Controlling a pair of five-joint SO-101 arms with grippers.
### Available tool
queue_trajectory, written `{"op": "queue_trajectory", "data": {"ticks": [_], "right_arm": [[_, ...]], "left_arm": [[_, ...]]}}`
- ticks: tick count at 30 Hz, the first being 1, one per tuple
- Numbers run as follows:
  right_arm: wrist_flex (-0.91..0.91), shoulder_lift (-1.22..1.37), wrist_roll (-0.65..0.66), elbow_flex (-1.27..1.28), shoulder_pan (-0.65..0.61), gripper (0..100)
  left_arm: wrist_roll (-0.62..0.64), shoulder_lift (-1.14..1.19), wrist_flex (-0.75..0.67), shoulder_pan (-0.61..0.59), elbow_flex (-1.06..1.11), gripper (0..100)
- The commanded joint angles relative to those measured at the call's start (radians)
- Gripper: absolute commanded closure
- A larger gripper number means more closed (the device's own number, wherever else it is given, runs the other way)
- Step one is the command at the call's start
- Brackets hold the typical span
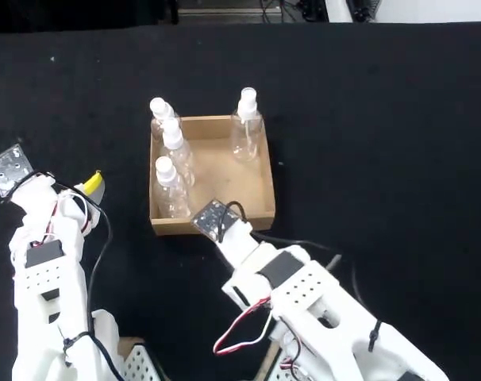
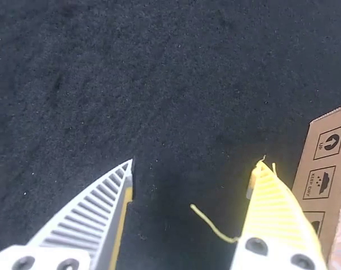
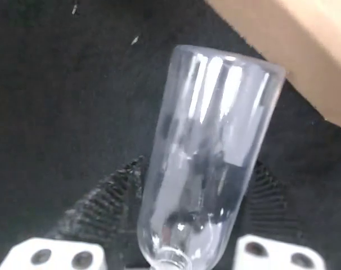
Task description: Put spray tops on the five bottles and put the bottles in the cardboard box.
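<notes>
The cardboard box (image 1: 256, 213) sits mid-table. Three clear bottles with white spray tops (image 1: 172, 136) stand along its left wall, and one more (image 1: 247, 127) stands at its far right corner. My right gripper (image 3: 187, 194) is closing on a clear bottle (image 3: 215, 129), whose flat base points away from the wrist, close to the box wall (image 3: 294, 50). The neck end sits down between the fingers. My right wrist (image 1: 215, 219) hovers at the box's front edge. My left gripper (image 2: 195, 166) is open over bare black cloth, left of the box (image 2: 328, 180).
Black cloth covers the table (image 1: 367, 119), with free room to the right of and behind the box. Both arm bases and a red-white cable (image 1: 240, 337) fill the near edge. A loose yellow thread (image 2: 212, 225) hangs from the left gripper's yellow finger.
</notes>
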Motion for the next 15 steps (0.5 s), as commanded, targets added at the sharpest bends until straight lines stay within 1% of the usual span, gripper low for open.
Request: {"op": "queue_trajectory", "data": {"ticks": [1, 4, 11, 15], "right_arm": [[0.104, -0.036, 0.092, -0.130, -0.008, 78.4], [0.227, -0.036, 0.213, -0.226, 0.023, 78.3], [0.476, -0.036, 0.454, -0.458, 0.176, 78.3], [0.652, -0.036, 0.640, -0.565, 0.261, 78.4]], "left_arm": [[-0.002, -0.014, -0.020, -0.008, -0.021, 69], [-0.002, -0.014, -0.020, -0.008, -0.021, 69], [-0.002, -0.014, -0.020, -0.008, -0.021, 69], [-0.002, -0.014, -0.020, -0.008, -0.021, 69]]}}
